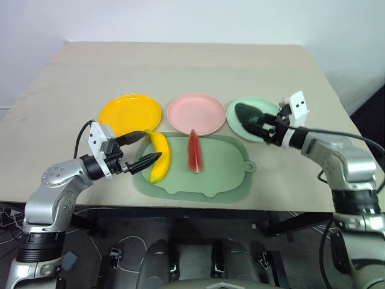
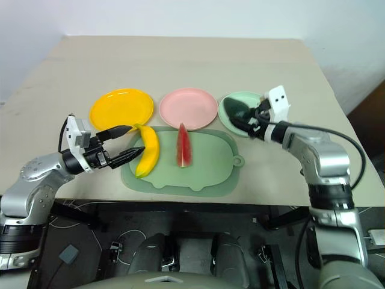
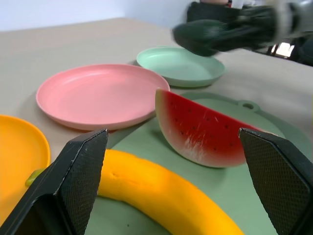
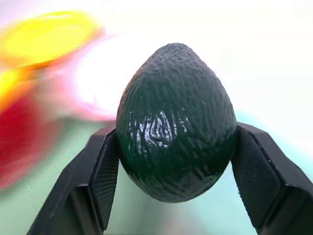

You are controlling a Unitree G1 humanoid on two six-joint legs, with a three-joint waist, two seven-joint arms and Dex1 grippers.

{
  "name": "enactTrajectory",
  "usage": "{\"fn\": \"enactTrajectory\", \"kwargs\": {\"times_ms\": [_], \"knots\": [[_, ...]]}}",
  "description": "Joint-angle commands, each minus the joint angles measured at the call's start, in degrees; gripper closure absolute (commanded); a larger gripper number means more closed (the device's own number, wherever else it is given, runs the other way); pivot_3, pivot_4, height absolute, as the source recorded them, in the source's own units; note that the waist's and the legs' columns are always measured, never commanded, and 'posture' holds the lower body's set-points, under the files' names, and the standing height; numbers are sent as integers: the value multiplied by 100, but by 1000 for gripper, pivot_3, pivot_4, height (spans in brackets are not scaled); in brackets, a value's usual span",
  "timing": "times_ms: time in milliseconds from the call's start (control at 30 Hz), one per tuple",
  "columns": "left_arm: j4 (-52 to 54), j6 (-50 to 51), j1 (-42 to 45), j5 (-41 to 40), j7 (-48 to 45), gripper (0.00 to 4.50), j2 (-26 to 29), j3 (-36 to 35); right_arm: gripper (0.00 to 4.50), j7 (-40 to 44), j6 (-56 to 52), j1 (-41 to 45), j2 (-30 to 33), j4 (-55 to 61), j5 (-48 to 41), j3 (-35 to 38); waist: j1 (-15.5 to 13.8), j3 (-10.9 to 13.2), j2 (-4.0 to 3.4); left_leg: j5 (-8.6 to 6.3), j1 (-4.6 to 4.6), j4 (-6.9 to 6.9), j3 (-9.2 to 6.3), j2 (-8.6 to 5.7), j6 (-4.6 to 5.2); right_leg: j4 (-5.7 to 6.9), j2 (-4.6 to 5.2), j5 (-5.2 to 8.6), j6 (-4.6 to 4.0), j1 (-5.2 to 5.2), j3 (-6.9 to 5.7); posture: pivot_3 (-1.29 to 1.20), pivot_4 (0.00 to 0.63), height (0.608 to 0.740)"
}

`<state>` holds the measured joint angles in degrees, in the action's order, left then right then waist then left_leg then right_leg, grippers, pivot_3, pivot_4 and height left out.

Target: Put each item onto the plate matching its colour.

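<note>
Beige table (image 1: 180, 66) carries 3 plates — yellow (image 1: 130, 112), pink (image 1: 197, 112), mint (image 1: 240, 123) — and a green mat (image 1: 222, 168)

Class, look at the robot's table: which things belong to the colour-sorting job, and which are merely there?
Belonging to the job:
banana
watermelon wedge
avocado, held in the right gripper
yellow plate
pink plate
mint green plate

Merely there:
pale green mat
table

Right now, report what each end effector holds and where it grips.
Right end effector clamps the avocado across its broad lower sides. Left end effector holds nothing.
</note>
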<state>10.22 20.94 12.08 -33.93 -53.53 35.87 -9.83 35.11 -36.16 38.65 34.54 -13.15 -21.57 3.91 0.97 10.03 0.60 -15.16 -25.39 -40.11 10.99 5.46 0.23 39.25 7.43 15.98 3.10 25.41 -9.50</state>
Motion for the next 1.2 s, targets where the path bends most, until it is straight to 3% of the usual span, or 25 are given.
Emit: {"fn": "enactTrajectory", "kwargs": {"times_ms": [33,233,367,500,633,800,1200], "knots": [[65,-81,96,27,-4,0,4,-25,1507,6,710,561,-177,-1155,508,-205,15,0,-1,0,0,0,2,0,-1,0,-1,0,0,1,1,0,150,695],[92,-73,78,26,12,0,8,-62,1507,-61,1406,1411,-396,-3063,1152,-417,21,2,-4,2,0,-1,8,1,-3,2,-1,0,1,2,3,0,150,695],[102,-93,10,32,17,0,10,-92,164,-108,1642,1646,-383,-3559,1360,-384,17,3,-4,2,0,-2,8,2,-3,3,-1,0,1,2,4,0,150,695],[108,-98,-9,32,35,0,2,-96,44,-26,1633,1595,-270,-3304,1389,-296,22,4,-7,3,0,-2,9,3,-3,5,-1,0,1,4,6,0,150,695],[78,-114,1,36,26,0,0,-94,44,14,1218,1300,-109,-2394,1235,-115,11,5,-9,3,0,-2,8,4,-4,6,-1,0,1,5,7,0,150,695],[-47,-104,109,40,-90,0,58,-65,44,56,-38,502,41,-136,811,107,3,4,-9,3,0,-2,6,6,-4,5,-1,0,0,4,8,0,150,695],[-332,-177,421,158,-196,0,-8,3,44,-405,-2975,-100,-489,3169,-661,329,3,3,-9,3,0,0,4,8,-5,5,-2,0,0,5,7,0,150,695]]}}
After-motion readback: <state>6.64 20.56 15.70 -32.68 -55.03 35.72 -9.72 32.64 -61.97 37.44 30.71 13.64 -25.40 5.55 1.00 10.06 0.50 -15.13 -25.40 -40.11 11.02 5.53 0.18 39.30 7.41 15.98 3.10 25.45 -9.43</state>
